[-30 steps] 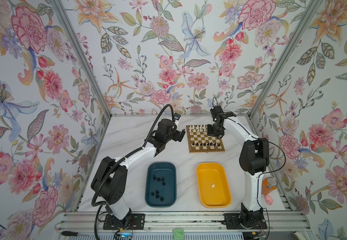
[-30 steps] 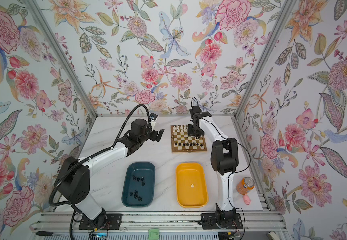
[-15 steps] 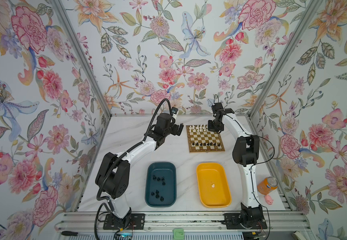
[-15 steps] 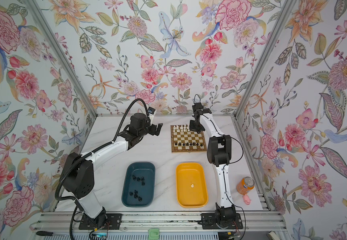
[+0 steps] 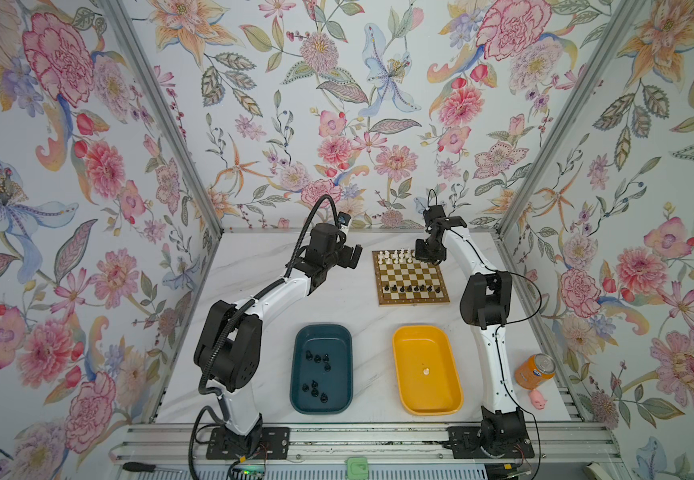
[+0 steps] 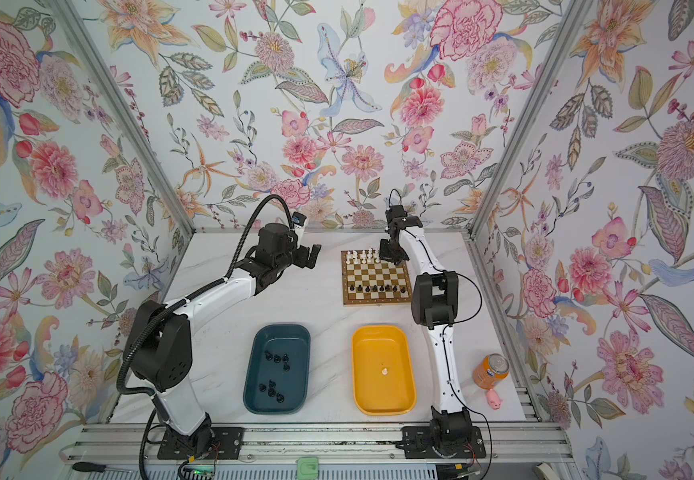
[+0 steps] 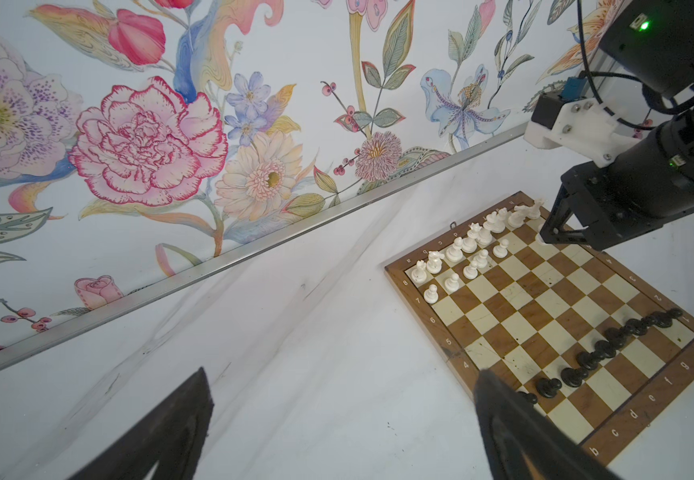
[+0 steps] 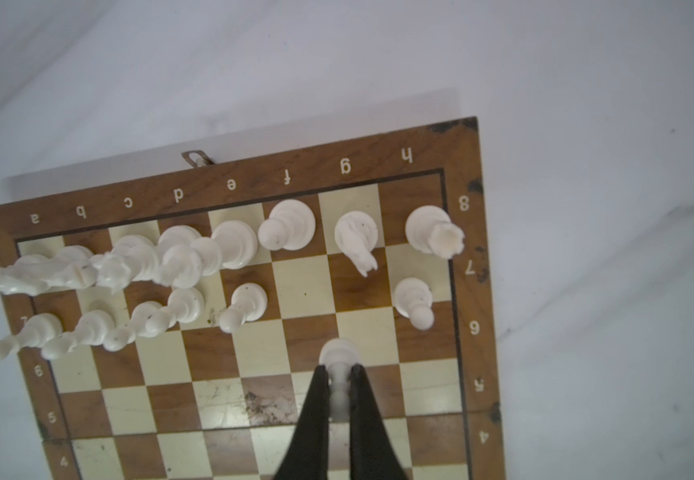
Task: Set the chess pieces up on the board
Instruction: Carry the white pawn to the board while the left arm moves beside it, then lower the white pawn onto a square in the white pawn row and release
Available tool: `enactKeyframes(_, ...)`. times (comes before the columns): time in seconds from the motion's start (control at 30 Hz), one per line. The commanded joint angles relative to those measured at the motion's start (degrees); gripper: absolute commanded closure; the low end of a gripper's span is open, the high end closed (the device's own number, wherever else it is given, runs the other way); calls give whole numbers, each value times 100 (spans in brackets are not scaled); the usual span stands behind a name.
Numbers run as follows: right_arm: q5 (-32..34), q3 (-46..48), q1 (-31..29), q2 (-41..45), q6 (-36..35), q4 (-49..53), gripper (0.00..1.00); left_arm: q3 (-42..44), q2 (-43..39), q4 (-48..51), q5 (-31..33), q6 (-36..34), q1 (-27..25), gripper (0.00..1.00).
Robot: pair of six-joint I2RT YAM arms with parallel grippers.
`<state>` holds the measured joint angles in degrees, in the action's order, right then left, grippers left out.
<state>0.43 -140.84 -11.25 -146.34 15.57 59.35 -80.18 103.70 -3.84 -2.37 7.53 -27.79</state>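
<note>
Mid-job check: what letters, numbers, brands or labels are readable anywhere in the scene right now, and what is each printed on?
"a b c d e f g h": white letters along the brown border of the chessboard, clear in the right wrist view.
"8 7 6 5 4": white numbers down its side border, in the same view.
Orange can: it has a label, but it is too small and blurred to read.
Nothing else legible.

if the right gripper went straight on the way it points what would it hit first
Probably the board: the right gripper points down at it, jaws shut on a white pawn, whose base would touch first, around the empty g-file squares; height unclear.
</note>
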Motion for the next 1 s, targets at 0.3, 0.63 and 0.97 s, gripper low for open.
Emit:
enactKeyframes(0.3, -60, -483, 105, -394, -82, 156, 93, -397, 209, 169, -160, 20, 147, 1)
enactKeyframes(0.63, -144, -691, 140, -553, -88, 157, 91, -647, 367, 296, -263, 3, 204, 1)
enactKeyframes(0.97, -164, -693, 123, -579, -74, 199, 90, -658, 404, 326, -331, -8, 279, 1)
